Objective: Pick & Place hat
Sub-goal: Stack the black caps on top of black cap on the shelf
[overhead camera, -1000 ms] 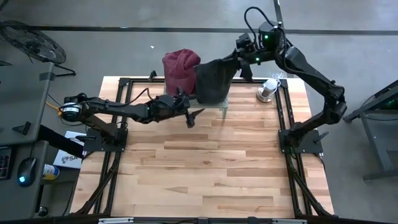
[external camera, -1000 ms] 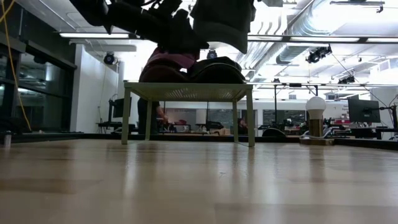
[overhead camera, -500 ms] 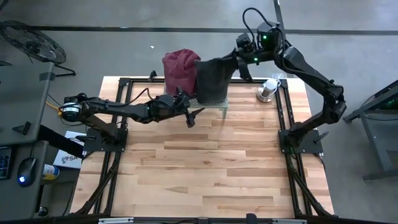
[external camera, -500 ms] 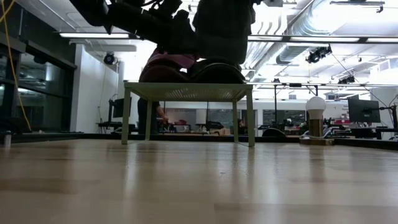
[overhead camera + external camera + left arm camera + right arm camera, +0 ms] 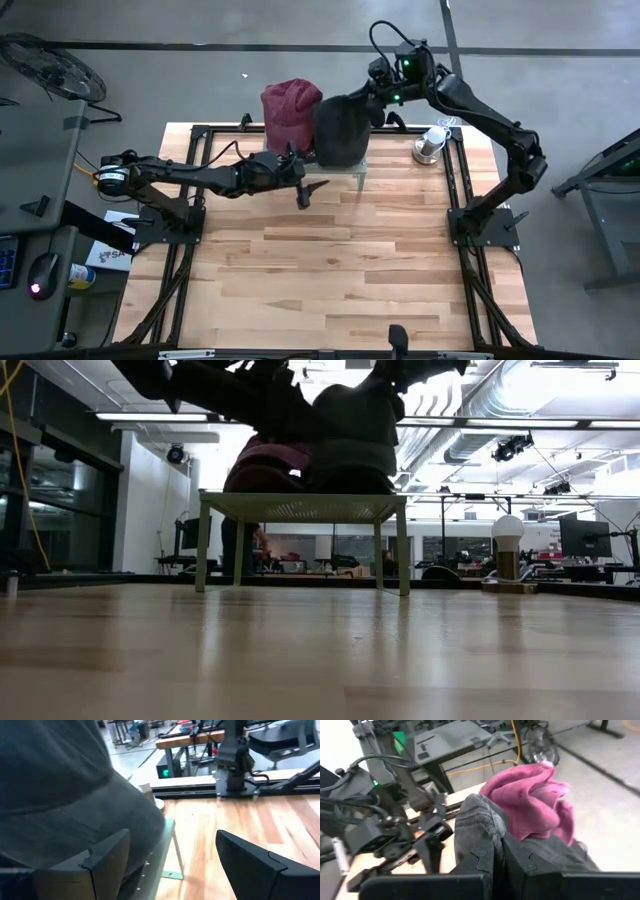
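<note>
Right gripper (image 5: 372, 98) clenched on the rim of the dark hat (image 5: 340, 132), which hangs over the small stand (image 5: 362, 168) at the table's far edge, just right of the pink hat (image 5: 290, 110). Left gripper (image 5: 305, 187) waits near the stand's front, fingers spread and empty. Risk: released off-centre, the limp hat could slide off the stand or drag the pink hat.

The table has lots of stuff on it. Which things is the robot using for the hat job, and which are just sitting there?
Using:
dark grey hat
right gripper, clamped on it
small stand
left gripper, open beside it

Just there:
pink hat
white lamp
</note>
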Robot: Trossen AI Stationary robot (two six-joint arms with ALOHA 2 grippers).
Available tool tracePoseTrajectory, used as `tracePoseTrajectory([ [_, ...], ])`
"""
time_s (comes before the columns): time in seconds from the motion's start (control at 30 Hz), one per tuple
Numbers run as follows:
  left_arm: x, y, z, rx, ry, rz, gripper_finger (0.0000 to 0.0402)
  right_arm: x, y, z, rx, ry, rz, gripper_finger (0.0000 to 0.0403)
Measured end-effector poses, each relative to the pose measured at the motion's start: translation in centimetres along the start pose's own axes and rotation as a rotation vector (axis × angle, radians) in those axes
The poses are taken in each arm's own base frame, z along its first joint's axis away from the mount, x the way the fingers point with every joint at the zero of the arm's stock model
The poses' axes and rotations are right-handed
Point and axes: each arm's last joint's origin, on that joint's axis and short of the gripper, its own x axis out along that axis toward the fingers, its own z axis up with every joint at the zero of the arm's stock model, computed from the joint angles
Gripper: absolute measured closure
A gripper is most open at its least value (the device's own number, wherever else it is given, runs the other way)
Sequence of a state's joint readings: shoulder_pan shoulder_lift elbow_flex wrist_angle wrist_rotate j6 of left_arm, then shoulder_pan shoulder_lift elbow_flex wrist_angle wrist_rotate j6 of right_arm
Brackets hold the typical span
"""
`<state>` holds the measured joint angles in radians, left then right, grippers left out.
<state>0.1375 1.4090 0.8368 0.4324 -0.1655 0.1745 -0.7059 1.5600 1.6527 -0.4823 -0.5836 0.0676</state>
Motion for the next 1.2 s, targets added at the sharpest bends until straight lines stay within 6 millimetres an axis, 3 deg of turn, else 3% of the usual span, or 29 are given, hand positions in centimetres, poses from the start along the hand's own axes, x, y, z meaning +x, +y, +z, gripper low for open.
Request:
tracePoseTrajectory([
  [0.73,0.0,-0.2,-0.1,-0.044,0.01,-0.049,0.0111,-0.2,-0.7,0.4,-0.186,-0.026,-0.174,0.0388],
  [1.2,0.0,-0.2,-0.1,-0.053,0.008,-0.055,0.0111,2.6,-2.7,-0.9,-0.184,0.03,-0.205,0.0387],
])
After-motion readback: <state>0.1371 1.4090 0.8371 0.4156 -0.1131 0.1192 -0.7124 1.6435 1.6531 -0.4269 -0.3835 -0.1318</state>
